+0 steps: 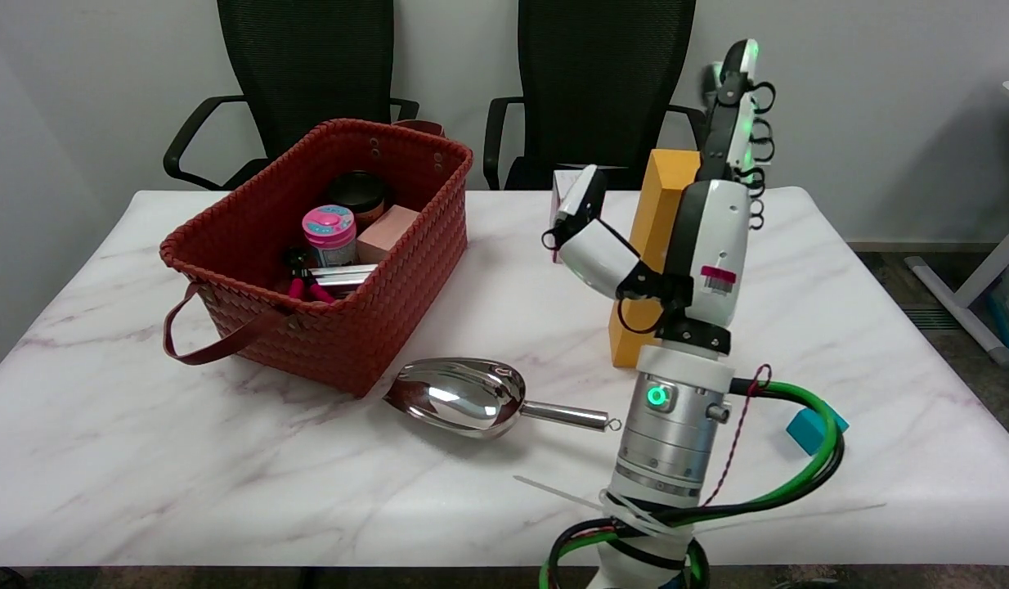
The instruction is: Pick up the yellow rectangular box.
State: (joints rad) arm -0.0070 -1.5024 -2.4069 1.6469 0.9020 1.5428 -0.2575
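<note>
The yellow rectangular box [658,204] stands upright on the marble table [145,458], right of centre. My right hand [707,245] is raised directly in front of it and hides its right side. The thumb [582,214] sticks out to the left of the box. The other fingers [737,106] point straight up past the box's top right corner. The fingers are spread and I see nothing gripped in them. Whether the palm touches the box cannot be told.
A red woven basket [349,343] holding several small items sits at the left. A steel scoop [464,397] lies in front of centre. A teal cube [809,429] lies behind my arm's green cables. A white and pink carton [563,182] stands behind the thumb. Two black chairs stand beyond the table.
</note>
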